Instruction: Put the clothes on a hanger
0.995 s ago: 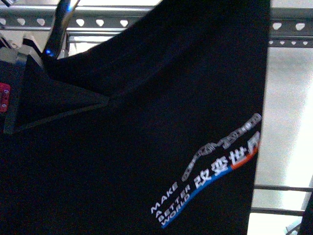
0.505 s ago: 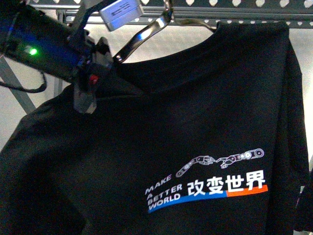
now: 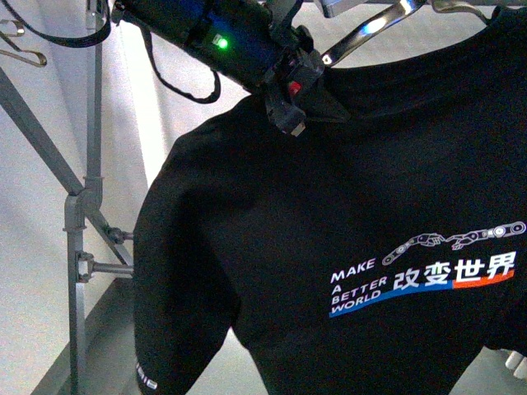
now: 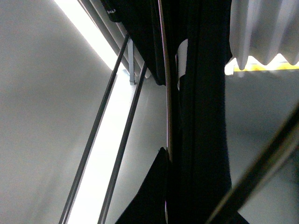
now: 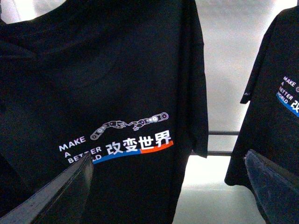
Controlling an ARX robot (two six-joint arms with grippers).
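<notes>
The black T-shirt (image 3: 346, 214) hangs in the front view, its white "MAKE A BETTER WORLD" print and blue-orange underline at the lower right. My left gripper (image 3: 290, 99) is at its upper shoulder, shut on the thin metal hanger (image 3: 370, 25), whose shiny wire runs up and right from the jaws. In the left wrist view the hanger wire (image 4: 167, 93) runs straight beside the black cloth (image 4: 205, 116). My right gripper (image 5: 168, 156) is open and empty, its fingers (image 5: 60, 189) wide apart in front of the shirt's (image 5: 117, 84) print.
A grey metal stand (image 3: 78, 206) with slanted braces is at the left. A bare wire hook (image 3: 25, 51) hangs at the top left. A second black T-shirt (image 5: 275, 93) with the same print hangs to one side in the right wrist view, with horizontal bars (image 5: 224, 133) behind.
The shirt has gone from filling the front view to hanging further off and to the right. My left arm, with the hanger, has moved right along the top.
</notes>
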